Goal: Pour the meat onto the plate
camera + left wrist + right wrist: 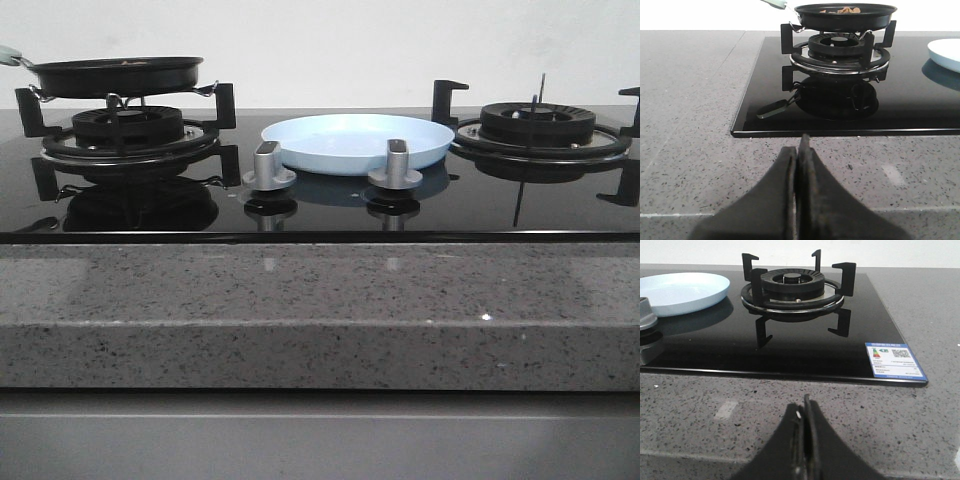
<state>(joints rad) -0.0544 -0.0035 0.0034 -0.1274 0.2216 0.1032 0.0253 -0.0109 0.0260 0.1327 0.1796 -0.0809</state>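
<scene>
Fingers first: the left fingers (799,165) are pressed flat together with nothing between them, hanging low over the speckled grey stone worktop (690,100) just in front of the black glass hob (920,105). Beyond them, on the left burner (839,47), sits the black frying pan (845,15), level on the pan supports, its pale handle (774,4) sticking out past the hob's left side. Inside the pan you can just make out the meat (842,10), a small heap of orange-brown pieces showing over the rim; from the front camera the pan wall hides it.

Moving along, two silver knobs (269,168) stand near the hob's front edge, and right behind them, in the middle of the glass between the two burners, rests the pale-blue plate (356,142). It lies flat, its inside smooth and bare, with its reflection dark on the glass beneath.

Further right is the right burner (792,287) with its black supports, nothing on it. A blue and white label (894,361) is stuck to the hob's near right corner. The right fingers (805,412) are likewise closed tight on nothing, poised above the worktop in front of that side of the hob.
</scene>
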